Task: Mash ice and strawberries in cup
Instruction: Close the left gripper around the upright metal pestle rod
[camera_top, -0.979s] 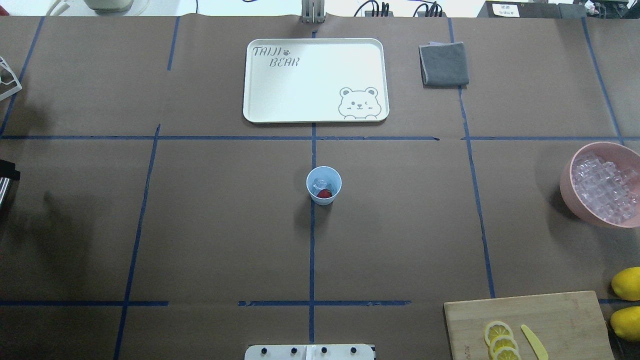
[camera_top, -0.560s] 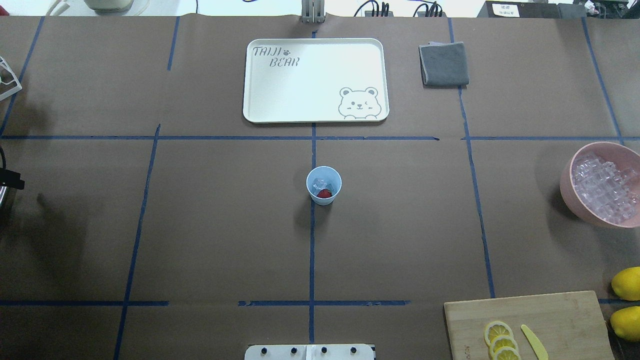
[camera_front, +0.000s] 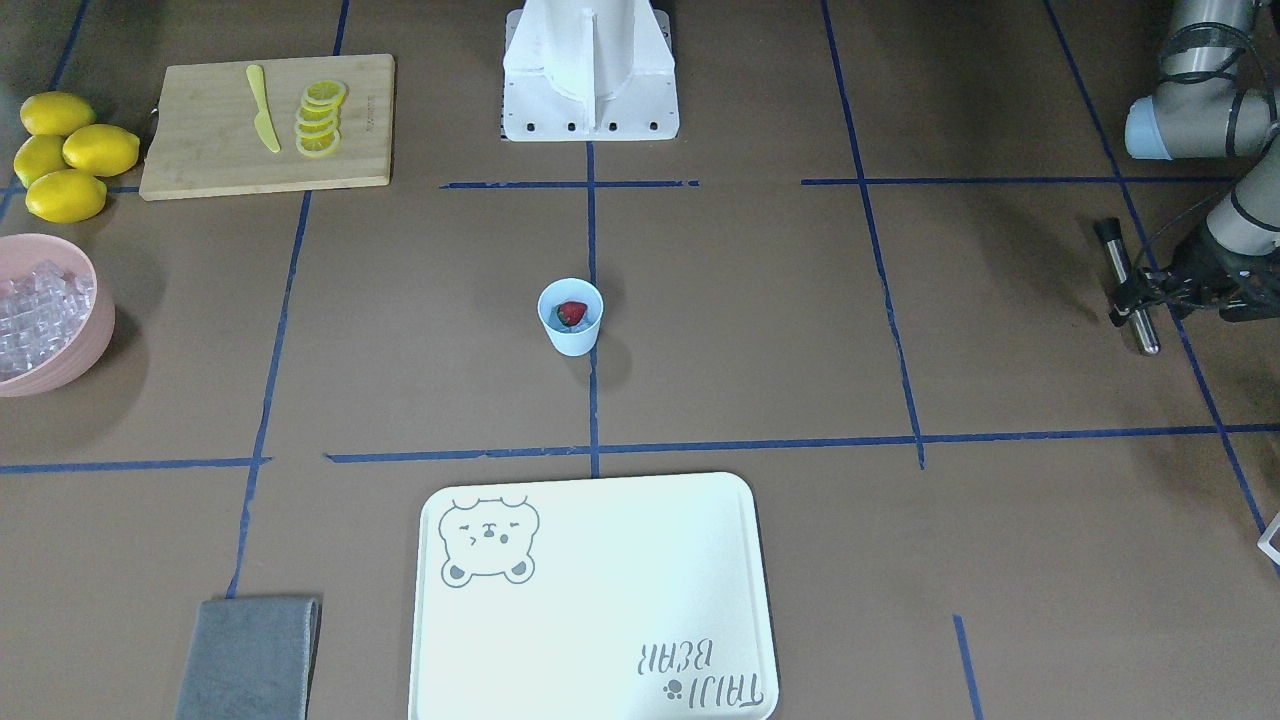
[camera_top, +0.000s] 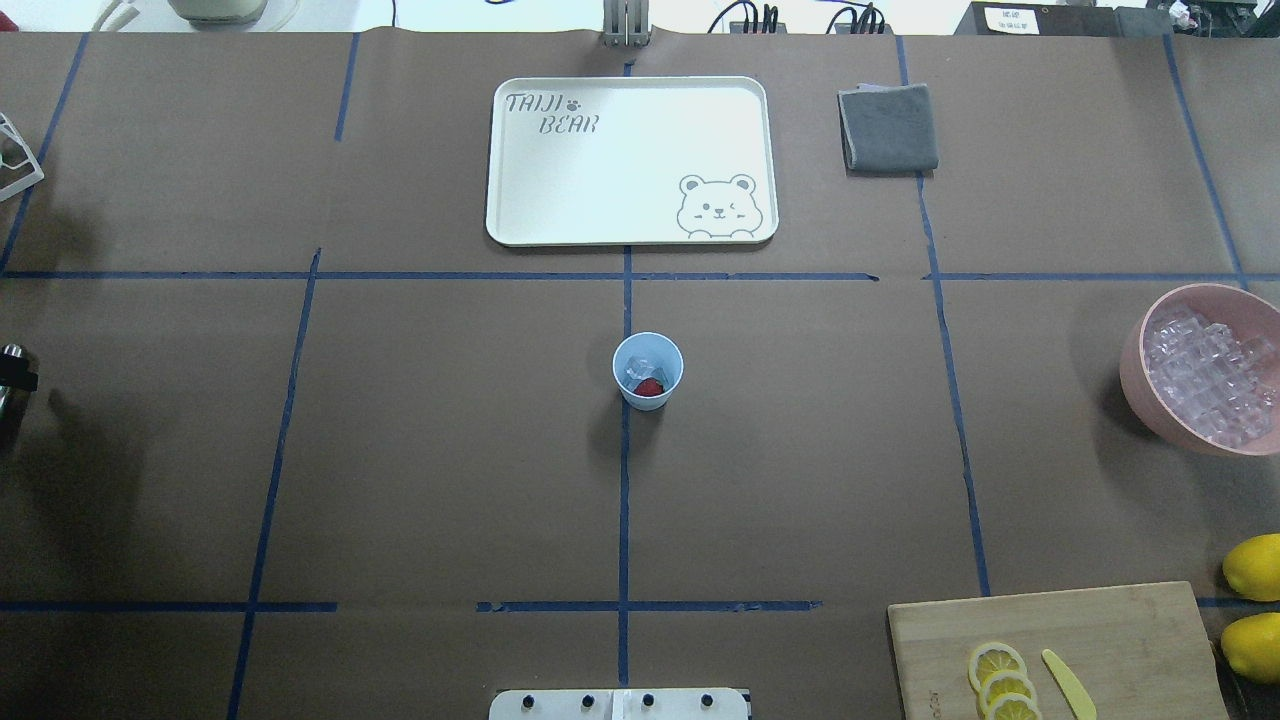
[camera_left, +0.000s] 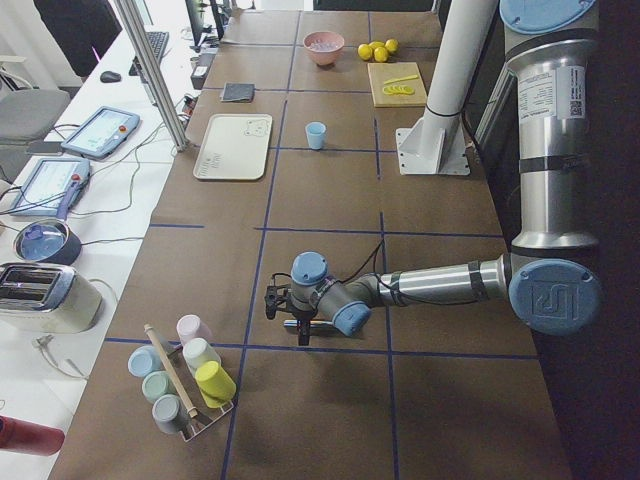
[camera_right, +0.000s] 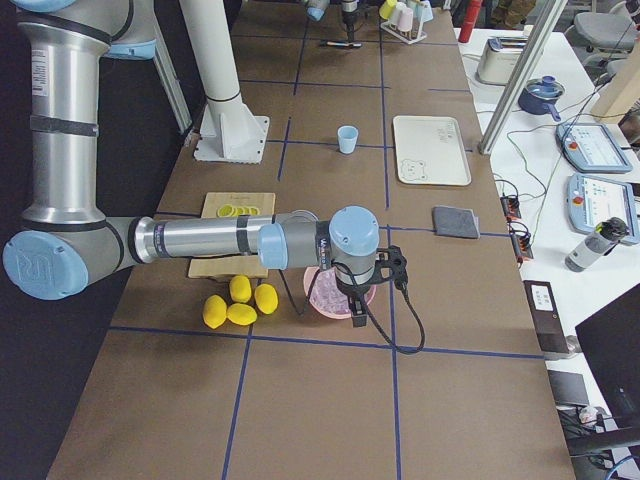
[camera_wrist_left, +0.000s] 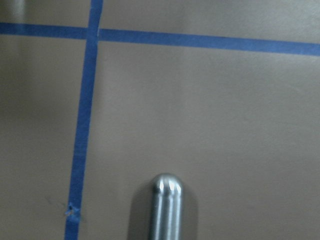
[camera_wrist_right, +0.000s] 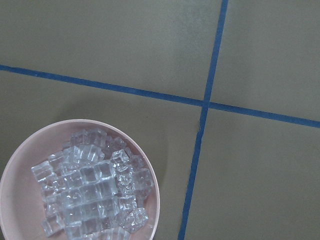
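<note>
Frontally, saw left gripper (camera_front: 1136, 296) open over one muddler (camera_front: 1117, 258), four lemons (camera_front: 66, 150) against overhead's two, one strawberry (camera_front: 572, 313), one cup (camera_front: 571, 338), perhaps two ice cubes (camera_top: 638, 366), opening of right gripper (camera_right: 357, 310) untellable.

At the overhead view's left edge, the left pincer (camera_top: 20, 381), open over the steel rod (camera_top: 11, 352), has drawn back toward the border of the view. A second ago the black pincer body sat higher up, with the rod's shaft showing below it. Shortly after, it reached slightly further in over the bench (camera_top: 450, 470). Now less of it is in sight: only the rod's rounded end, with a small black piece just beneath. Its shadow (camera_top: 70, 470) on the bench has slid leftward with it.
</note>
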